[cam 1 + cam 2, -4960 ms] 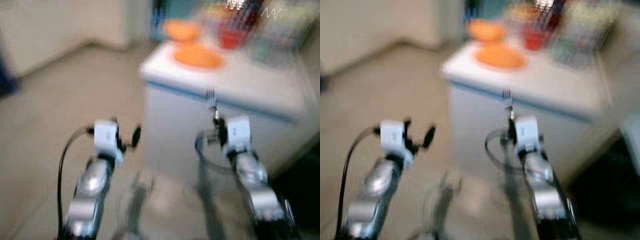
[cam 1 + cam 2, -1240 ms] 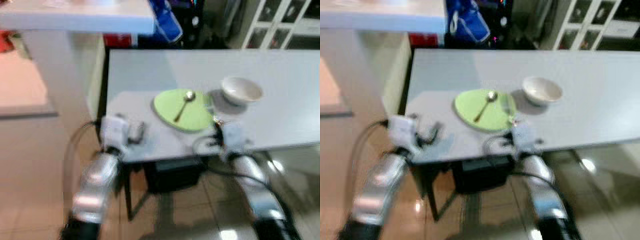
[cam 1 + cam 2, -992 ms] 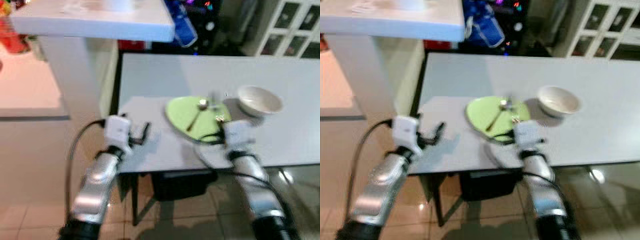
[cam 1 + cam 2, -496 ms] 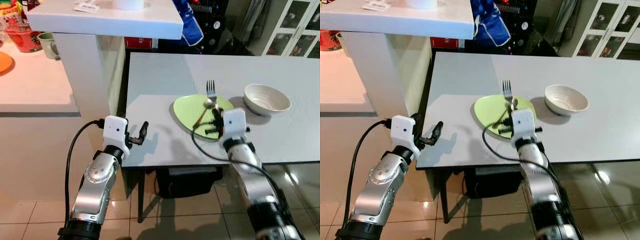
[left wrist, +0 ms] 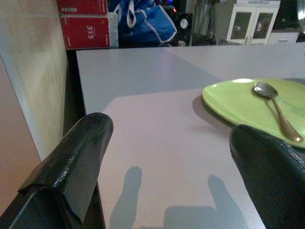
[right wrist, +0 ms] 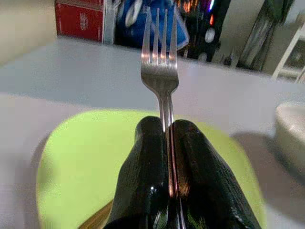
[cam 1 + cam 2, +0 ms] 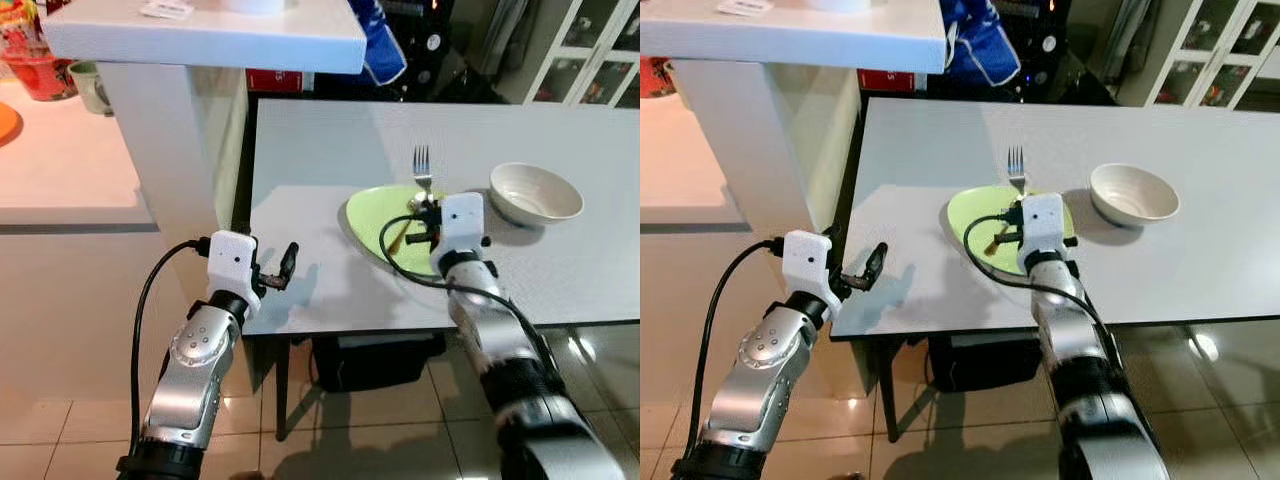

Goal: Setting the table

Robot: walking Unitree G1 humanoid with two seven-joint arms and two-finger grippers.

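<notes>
A light green plate [image 7: 372, 213] lies near the front edge of the white table [image 7: 320, 150], with a spoon [image 5: 275, 109] resting on it. A white bowl [image 7: 535, 193] stands just right of the plate. My right gripper [image 6: 167, 131] is shut on the handle of a silver fork [image 7: 421, 163], which it holds tines up and away over the plate's right half. My left gripper [image 7: 284, 266] is open and holds nothing, hovering over the table's near left corner, left of the plate.
A white counter with a raised shelf [image 7: 200, 40] stands left of the table, bearing an orange plate [image 7: 6, 122] and a red container [image 7: 30, 62]. A blue bag [image 7: 378, 45] and white cabinets [image 7: 590, 45] lie beyond. A black box [image 7: 370, 360] sits under the table.
The view has swung from the counter to the dining table and steadied. My right gripper has carried the fork forward over the plate. The left gripper stays open near the corner.
</notes>
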